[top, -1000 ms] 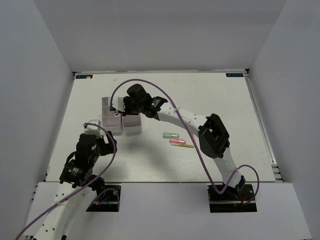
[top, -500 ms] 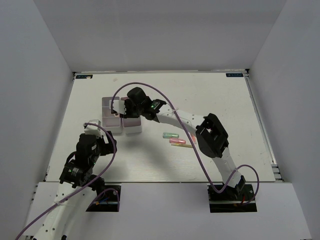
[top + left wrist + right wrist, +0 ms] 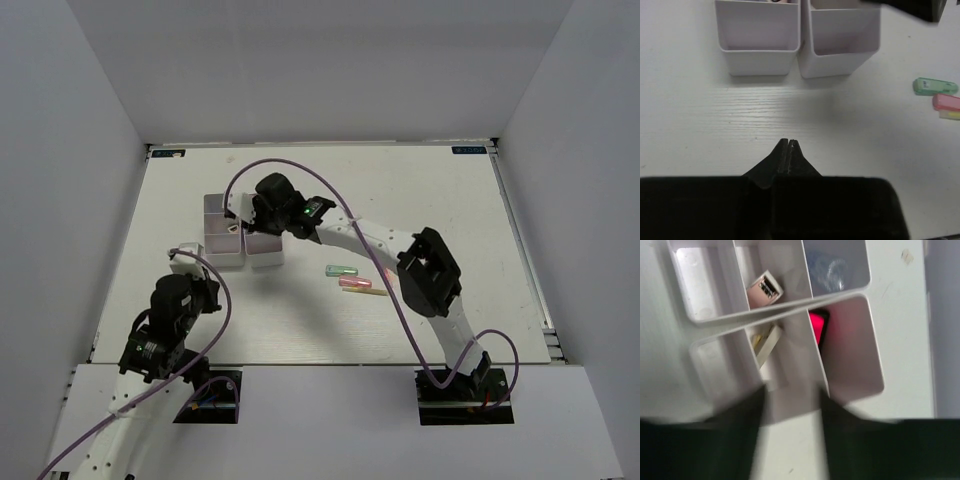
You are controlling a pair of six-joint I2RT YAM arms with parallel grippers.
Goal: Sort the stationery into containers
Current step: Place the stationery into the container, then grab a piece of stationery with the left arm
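Now the right claw [image 3: 790,392] hangs wide and empty over the containers [image 3: 225,258], the left claw [image 3: 789,145] is pinched closed, and the three small pieces [image 3: 354,283] lie pointing left-to-right on the surface [image 3: 420,210] right of the containers, nearer the right arm.

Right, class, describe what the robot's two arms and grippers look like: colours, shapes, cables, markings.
The left arm and right arm are white links with bulky black joint housings. A purple cable loops along each. A green light glows near the right wrist. The left gripper has black fingers tapering to thin tips; the right gripper's look dark and blurred.
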